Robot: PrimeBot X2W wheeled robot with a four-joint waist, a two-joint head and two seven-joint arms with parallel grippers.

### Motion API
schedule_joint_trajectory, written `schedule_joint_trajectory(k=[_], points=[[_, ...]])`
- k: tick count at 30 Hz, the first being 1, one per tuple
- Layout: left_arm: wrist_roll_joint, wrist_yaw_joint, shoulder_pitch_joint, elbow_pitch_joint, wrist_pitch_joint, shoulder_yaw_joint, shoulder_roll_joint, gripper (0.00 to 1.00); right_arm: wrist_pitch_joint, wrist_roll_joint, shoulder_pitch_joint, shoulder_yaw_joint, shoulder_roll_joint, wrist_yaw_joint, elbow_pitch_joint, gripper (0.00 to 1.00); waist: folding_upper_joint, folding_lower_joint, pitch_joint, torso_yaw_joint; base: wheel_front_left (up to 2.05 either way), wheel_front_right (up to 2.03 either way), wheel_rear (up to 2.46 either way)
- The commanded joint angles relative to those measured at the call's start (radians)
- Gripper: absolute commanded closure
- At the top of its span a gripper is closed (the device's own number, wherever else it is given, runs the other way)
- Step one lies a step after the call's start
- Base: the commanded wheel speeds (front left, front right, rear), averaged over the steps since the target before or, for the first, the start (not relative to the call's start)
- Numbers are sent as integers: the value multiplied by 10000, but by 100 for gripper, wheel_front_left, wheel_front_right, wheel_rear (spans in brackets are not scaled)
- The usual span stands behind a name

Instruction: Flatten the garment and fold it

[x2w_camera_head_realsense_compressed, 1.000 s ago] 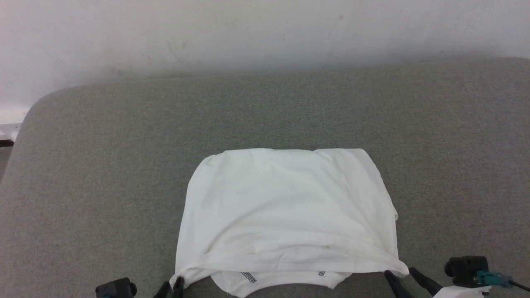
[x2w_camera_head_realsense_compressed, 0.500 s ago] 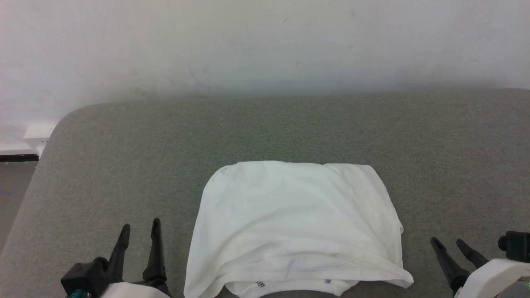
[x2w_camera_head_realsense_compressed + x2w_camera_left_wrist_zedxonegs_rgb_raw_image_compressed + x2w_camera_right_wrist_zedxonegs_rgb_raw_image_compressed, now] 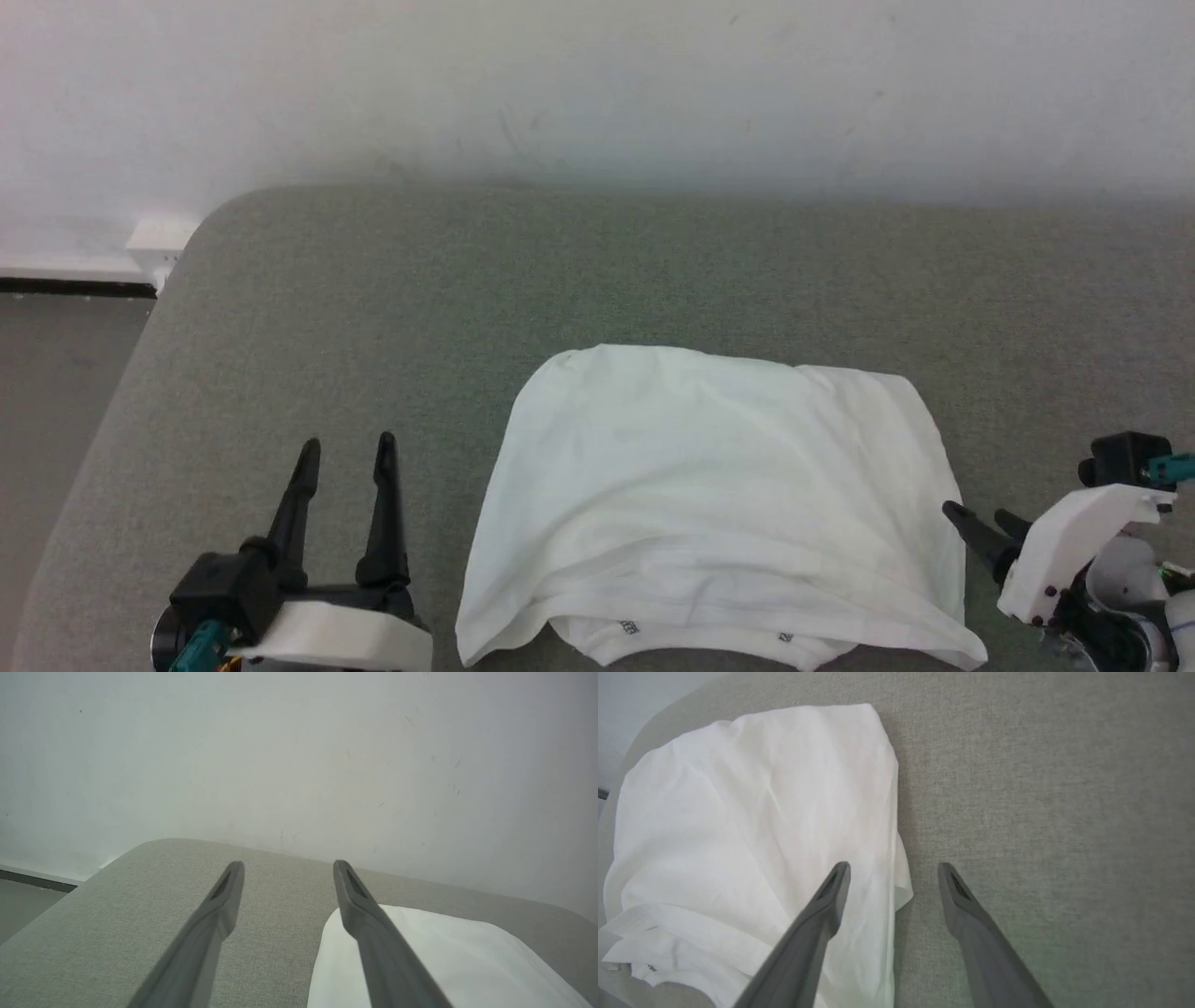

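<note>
Count is standing at one garment (image 3: pixel 719 485), one grey surface (image 3: pixel 373 308), and two grippers: left gripper (image 3: pixel 348 441), right gripper (image 3: pixel 974 511).

Garment (image 3: pixel 719 495): white thin cloth, folded into a roughly rectangular stack, lying flat on grey padded surface (image 3: pixel 373 308); soft creases; lower layer with small dark stitched marks protruding at near edge

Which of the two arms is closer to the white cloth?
The right end effector: its fingertips sit beside the garment, while the left end effector stands well apart.
</note>
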Motion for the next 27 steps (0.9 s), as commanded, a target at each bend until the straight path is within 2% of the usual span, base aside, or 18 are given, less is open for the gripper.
schedule_joint_trajectory(k=[1,5,10,13,14,21,27], points=[[62,-59,-242,-22,-52,-13,-61,0,81,73,-290,76,-34,-7,243,0,-1,-1,305,315,0,0,0],[165,-120,-539,2,-55,-45,-148,0,506,68,-983,431,24,-7,1401,0,-1,-1,461,427,0,0,0],[193,-198,-610,84,-56,-58,-237,0,1785,506,-1219,1198,307,-7,2451,0,-1,-1,496,501,0,0,0],[199,-203,-561,112,-57,7,-265,0,2310,874,-1199,1450,444,-7,2570,90,-1,-1,451,467,0,0,0],[202,-203,-539,115,-57,28,-272,0,2374,925,-1198,1511,424,-7,2563,100,-1,-1,436,452,0,0,0],[287,-211,-378,209,-55,72,-132,0,1891,1039,-1332,1823,-16,-7,1931,100,-1,-1,139,265,0,0,0],[280,-119,-191,135,-28,116,-55,0,1204,985,-1103,1896,-783,-7,510,100,-1,-1,-134,-136,0,0,0]])
